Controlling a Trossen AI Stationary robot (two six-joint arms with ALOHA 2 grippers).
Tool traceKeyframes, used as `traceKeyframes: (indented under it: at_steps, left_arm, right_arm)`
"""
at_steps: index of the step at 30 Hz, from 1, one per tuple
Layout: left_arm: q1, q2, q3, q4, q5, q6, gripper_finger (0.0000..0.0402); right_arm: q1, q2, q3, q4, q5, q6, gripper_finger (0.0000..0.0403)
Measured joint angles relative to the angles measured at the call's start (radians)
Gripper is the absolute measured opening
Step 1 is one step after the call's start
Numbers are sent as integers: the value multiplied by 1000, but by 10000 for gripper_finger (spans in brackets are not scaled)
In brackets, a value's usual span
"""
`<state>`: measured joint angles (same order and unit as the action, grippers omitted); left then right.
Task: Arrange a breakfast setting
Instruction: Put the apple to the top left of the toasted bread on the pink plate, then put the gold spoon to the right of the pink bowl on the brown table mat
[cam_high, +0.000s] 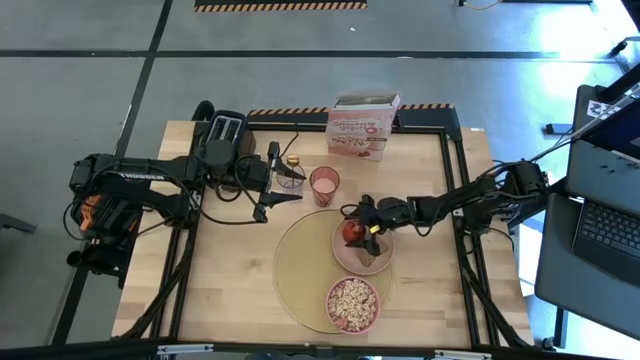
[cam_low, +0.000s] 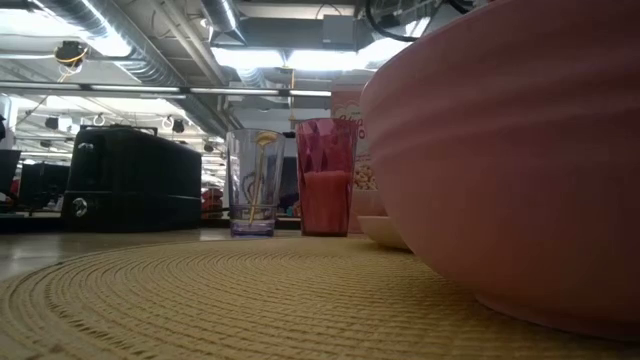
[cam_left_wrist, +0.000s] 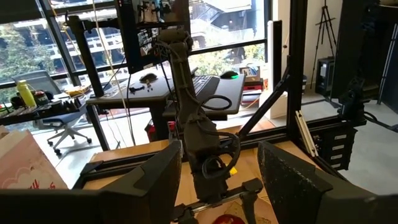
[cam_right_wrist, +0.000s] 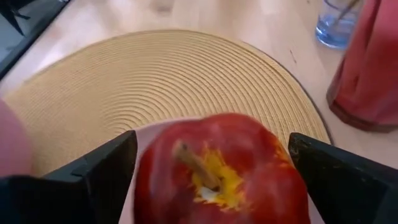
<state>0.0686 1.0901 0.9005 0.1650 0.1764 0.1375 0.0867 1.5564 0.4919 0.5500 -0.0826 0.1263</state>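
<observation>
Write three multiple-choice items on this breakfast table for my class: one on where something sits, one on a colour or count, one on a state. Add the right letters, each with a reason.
1. Where is the apple?
A. on the plate
B. in the bowl
C. on the toaster

2. What colour is the filled tumbler beside the clear glass?
A. green
B. pink-red
C. black

3. How are the right gripper's fingers?
A. shut tight with nothing between them
B. spread, one on either side of the apple
C. out of sight in every view

Answers:
1 A: the apple rests on the pale pink plate, on the placemat; the bowl holds cereal.
2 B: the tumbler shows pink-red next to the clear glass.
3 B: the right gripper has a dark finger on each side of the apple, with gaps showing.
</observation>
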Motion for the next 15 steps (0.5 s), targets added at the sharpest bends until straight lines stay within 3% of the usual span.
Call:
traceKeyframes:
  at_steps: [15]
  left_arm:
    - [0,0,0,3,0,3,204]
  right_arm:
    - [-2,-206,0,-8,-43,-131,386]
